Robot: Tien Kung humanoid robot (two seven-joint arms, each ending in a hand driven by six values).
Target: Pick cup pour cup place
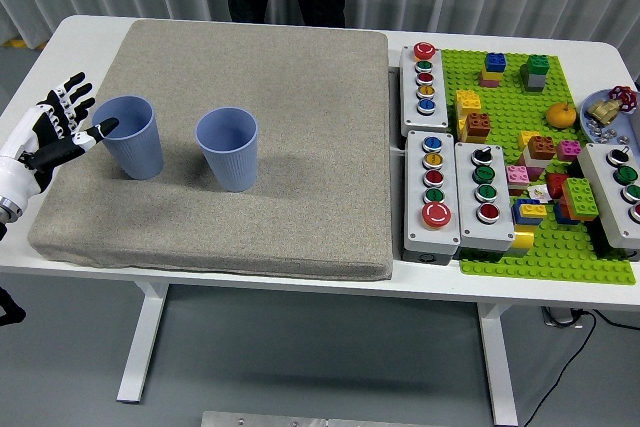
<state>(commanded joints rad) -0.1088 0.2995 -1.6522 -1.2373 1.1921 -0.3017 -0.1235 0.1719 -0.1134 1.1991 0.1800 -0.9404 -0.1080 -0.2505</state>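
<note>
on the grey mat, two blue cups stand upright and apart: the left cup near the mat's left edge, the right cup beside it. left hand sits just left of the left cup, fingers spread wide, holding nothing, thumb tip at the cup's rim.

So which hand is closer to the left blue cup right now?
Left. The left hand sits just left of the left blue cup, fingers spread, thumb tip beside its rim. The right hand is out of view.
</note>
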